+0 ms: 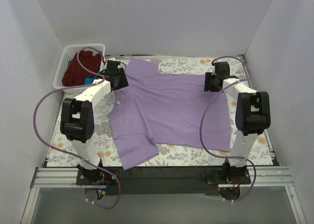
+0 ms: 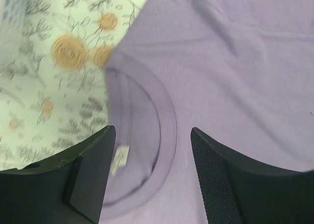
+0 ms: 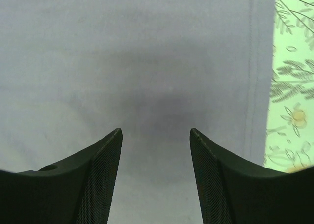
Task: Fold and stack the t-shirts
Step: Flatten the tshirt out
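Observation:
A lavender t-shirt (image 1: pixel 169 111) lies spread flat on the floral table cover, collar to the left, hem to the right. My left gripper (image 1: pixel 117 79) is open just above its collar; the left wrist view shows the collar band (image 2: pixel 164 126) and a white label (image 2: pixel 119 157) between the fingers (image 2: pixel 216 180). My right gripper (image 1: pixel 214 81) is open over the shirt's far right part, near the hem; the right wrist view shows plain cloth (image 3: pixel 147 76) and the stitched hem (image 3: pixel 254 86). A maroon shirt (image 1: pixel 81 67) and a bit of blue shirt (image 1: pixel 88 80) lie in the basket.
A white lattice basket (image 1: pixel 66 62) stands at the far left corner. The floral table cover (image 1: pixel 73 150) shows around the shirt. White walls close the sides and back. Purple cables loop from both arms.

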